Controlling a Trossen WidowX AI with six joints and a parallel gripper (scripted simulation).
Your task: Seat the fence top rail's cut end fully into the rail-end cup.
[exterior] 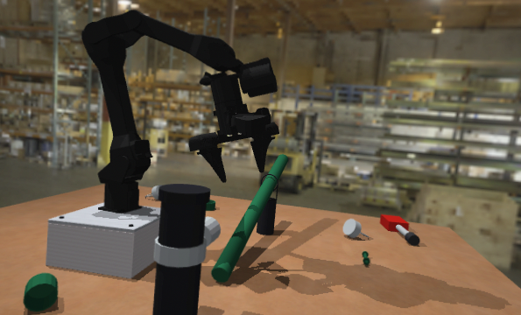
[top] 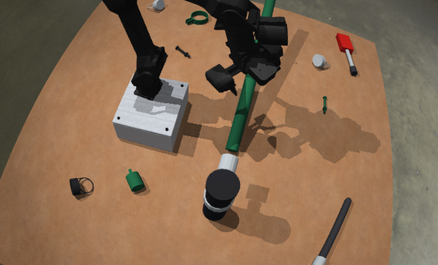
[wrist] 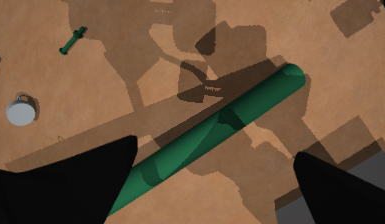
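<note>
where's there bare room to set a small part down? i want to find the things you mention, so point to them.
Likely between the green cup (top: 135,181) and the big post (top: 222,185), or between that post and the dark bar (top: 336,228). It's crowded around the rail's cut end (top: 232,149) and white cup (top: 228,162).

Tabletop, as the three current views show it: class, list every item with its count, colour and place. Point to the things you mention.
Rail (top: 245,107) (exterior: 247,219) (wrist: 193,142): one, green, sloping, cut end short of cup
Big post (top: 222,185) (exterior: 180,219): one, black, front
Brace band (top: 219,208) (exterior: 179,255): one, pale, around big post
Cup (top: 228,162) (exterior: 213,230): one, white, beside post
Small post (exterior: 266,216): one, black, under rail's far part
Other loose fittings, tools: several; white, green, black, red; scattered
Base block (top: 149,110) (exterior: 91,249): one, grey, under arm
Arm (top: 139,37) (exterior: 117,94): one, black, on block
Gripper (exterior: 242,176) (wrist: 216,151): one, black, open above rail
</note>
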